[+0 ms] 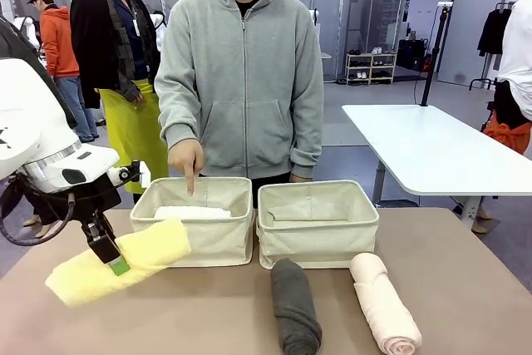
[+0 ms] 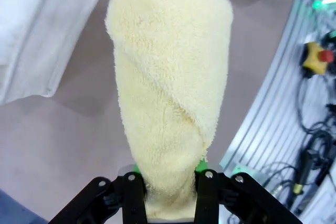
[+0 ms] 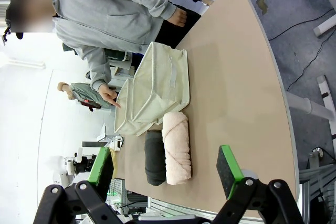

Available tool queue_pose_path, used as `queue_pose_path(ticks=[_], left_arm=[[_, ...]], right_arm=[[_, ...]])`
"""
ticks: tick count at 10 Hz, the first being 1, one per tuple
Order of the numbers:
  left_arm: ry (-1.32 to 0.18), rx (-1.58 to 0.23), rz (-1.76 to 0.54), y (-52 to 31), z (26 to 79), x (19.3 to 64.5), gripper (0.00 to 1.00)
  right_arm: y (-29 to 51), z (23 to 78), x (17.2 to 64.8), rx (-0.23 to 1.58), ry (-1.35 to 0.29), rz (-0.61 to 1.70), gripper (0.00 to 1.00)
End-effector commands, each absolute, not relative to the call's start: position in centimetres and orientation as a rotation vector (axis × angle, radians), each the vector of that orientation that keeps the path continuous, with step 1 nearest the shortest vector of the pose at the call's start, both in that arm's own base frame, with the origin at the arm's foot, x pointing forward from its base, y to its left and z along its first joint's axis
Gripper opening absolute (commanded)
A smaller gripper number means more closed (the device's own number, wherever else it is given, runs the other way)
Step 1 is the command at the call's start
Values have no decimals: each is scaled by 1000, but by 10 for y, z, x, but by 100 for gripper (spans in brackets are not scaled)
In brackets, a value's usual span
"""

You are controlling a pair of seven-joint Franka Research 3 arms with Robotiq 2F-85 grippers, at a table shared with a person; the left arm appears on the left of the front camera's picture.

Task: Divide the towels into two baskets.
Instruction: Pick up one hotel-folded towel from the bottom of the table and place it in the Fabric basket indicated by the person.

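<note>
- The left gripper [image 2: 169, 184] is clamped around the middle of the pale yellow towel [image 2: 168, 77], green pads pressed into its sides.
- The roll reaches away from the camera, above the brown table [image 2: 58, 145].
- A pale cloth surface [image 2: 42, 30] lies at upper left.
- Past the table's edge: cables [image 2: 310, 145] and a red button [image 2: 325, 55] on a yellow box.

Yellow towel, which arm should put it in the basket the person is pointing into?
Left. The left gripper is shut on the yellow towel right beside the left basket, where the person's hand points. The right gripper is open and holds nothing.
</note>
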State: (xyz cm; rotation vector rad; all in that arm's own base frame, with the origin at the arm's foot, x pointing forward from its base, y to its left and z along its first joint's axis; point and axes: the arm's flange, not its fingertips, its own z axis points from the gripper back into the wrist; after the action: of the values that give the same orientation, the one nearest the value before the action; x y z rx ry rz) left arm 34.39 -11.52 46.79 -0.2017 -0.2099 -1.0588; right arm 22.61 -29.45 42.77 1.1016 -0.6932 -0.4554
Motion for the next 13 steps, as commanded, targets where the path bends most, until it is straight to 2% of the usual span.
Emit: queue_pose_path(ticks=[1,4,6,8,10,13], left_arm=[[-308,-101,-1213,-124,501,382,37],[-311,10,-1395,-138,534,462,37],[-324,139,-1469,-155,527,508,37],[-331,162,-1543,-168,511,545,37],[-318,112,-1553,-177,487,578,37],[-281,103,-1558,-188,462,603,37]], right_arm=[[-293,429,224,1111,-706,-455,100],[-293,429,224,1111,-706,-455,100],[-293,429,224,1111,-706,-455,100],[-293,429,224,1111,-706,-455,100],[-293,429,224,1111,-706,-455,100],[-293,429,224,1111,-706,-455,100]])
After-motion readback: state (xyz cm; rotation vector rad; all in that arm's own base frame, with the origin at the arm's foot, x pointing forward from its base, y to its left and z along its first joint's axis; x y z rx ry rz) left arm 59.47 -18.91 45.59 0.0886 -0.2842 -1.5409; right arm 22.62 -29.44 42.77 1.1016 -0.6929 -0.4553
